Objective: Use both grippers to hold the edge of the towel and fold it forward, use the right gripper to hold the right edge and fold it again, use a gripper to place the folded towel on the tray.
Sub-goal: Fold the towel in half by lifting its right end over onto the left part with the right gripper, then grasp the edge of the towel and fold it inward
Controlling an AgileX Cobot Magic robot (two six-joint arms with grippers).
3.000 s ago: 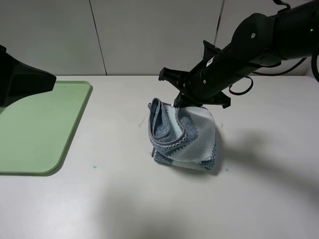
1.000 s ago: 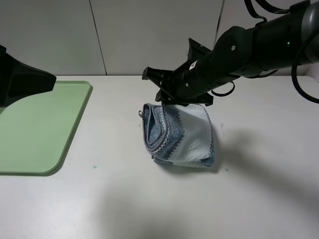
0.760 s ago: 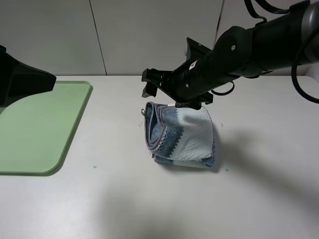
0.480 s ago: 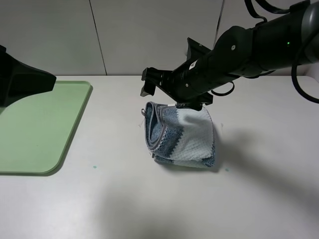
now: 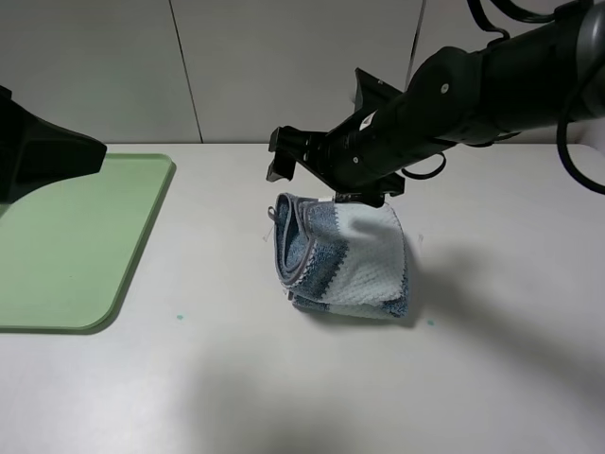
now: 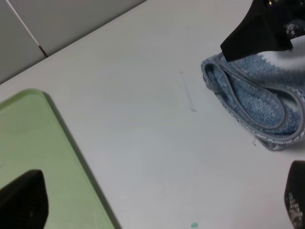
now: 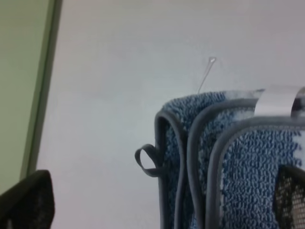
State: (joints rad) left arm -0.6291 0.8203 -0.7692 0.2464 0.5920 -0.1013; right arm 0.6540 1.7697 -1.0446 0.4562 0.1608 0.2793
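Released: right gripper (image 5: 317,180) now wide apart just above towel (image 5: 345,255). Second fold looks done, bundle lumpy. Left gripper (image 6: 157,202) also apart, idle by tray (image 5: 76,246). Next: regrasp, carry over.

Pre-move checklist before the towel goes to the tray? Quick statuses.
1. Towel folded into a compact bundle: ok.
2. Towel resting on table, apart from tray: ok.
3. Right pincer open at towel's far edge: ok.
4. Right pincer gripping towel: not ok, nothing held.
5. Tray's visible surface bare: ok.
6. Left pincer open: ok; whether its arm blocks the tray: cannot tell.
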